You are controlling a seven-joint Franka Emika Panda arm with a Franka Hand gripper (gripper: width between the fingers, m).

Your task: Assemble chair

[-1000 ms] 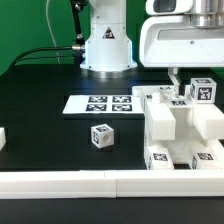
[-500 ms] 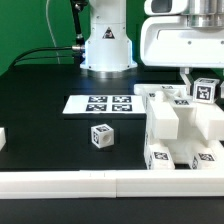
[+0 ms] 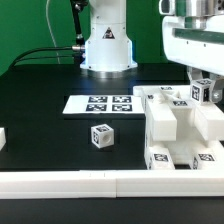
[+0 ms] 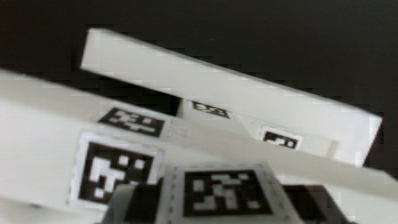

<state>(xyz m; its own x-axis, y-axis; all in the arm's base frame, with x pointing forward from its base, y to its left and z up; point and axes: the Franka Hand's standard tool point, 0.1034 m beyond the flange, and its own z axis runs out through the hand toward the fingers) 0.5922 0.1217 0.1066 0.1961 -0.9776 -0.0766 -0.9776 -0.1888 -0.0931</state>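
The partly built white chair (image 3: 180, 128) stands on the black table (image 3: 40, 110), just beside the marker board (image 3: 101, 103), on the exterior view's right. A small tagged block (image 3: 202, 91) sits at the chair's upper far corner, with the gripper (image 3: 200, 82) closed around it. A loose tagged cube (image 3: 101, 136) lies near the marker board, toward the front rail (image 3: 60, 182).
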